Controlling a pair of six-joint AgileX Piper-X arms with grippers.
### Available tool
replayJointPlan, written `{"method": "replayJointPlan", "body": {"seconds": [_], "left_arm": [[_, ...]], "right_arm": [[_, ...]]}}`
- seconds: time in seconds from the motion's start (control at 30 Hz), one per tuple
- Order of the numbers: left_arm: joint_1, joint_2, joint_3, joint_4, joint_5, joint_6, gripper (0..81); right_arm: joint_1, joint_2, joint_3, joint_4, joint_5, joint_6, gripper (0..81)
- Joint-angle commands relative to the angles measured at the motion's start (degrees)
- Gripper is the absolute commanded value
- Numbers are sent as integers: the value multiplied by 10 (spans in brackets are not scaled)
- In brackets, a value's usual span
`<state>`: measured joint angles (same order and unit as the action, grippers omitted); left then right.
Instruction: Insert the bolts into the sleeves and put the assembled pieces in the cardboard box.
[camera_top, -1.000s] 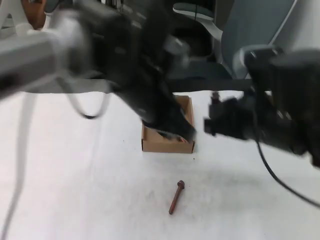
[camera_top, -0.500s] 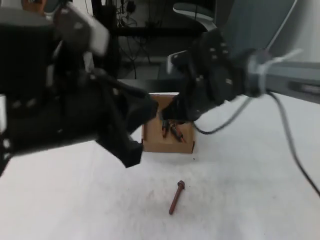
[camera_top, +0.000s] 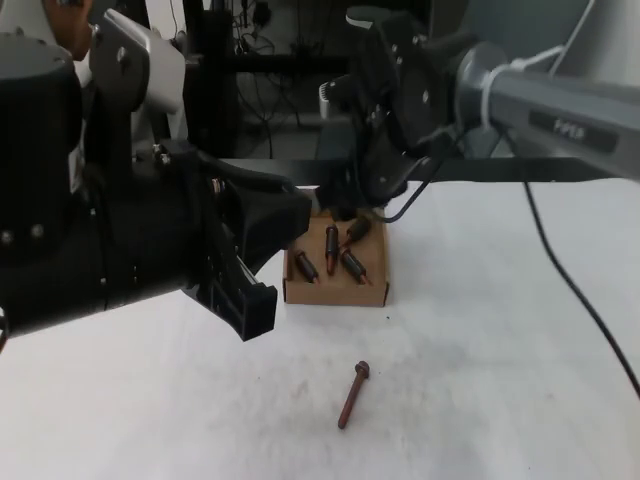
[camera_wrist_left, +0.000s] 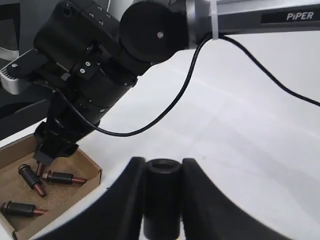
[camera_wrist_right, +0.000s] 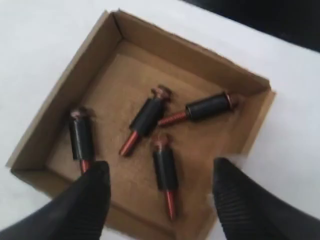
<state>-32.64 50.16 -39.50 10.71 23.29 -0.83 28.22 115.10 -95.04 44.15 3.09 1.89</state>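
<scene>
My left gripper is shut on a black sleeve, held upright between its fingers above the white bench. The left arm stands left of the cardboard box. My right gripper hangs open directly over the cardboard box, with nothing between its fingers; it is also seen from the left wrist and from above. Several assembled pieces, black sleeves on copper-coloured bolts, lie inside the box. A loose copper-coloured bolt lies on the bench in front of the box.
The bench is covered in white cloth. The right arm's cable trails across the bench's right side. Dark stands and chairs are behind the far edge.
The left arm has drawn back from over the box to its left, uncovering it. The right arm has swung in from the right and now hangs above the box.
</scene>
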Motion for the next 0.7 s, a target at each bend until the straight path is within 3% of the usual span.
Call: {"method": "replayJointPlan", "body": {"seconds": [0.0, 0.1, 0.23, 0.67], "left_arm": [[0, -5, -1, -11, 4, 13, 18], [0, -5, -1, -11, -3, 19, 18], [0, -5, -1, -11, -13, 27, 18], [0, -7, -1, -8, -10, 25, 18]], "right_arm": [[2, -25, -5, 105, -4, 51, 575], [7, -26, 3, 181, -4, 105, 575], [23, -26, 36, 181, -31, 160, 575], [91, -25, 157, 69, -31, 364, 575]]}}
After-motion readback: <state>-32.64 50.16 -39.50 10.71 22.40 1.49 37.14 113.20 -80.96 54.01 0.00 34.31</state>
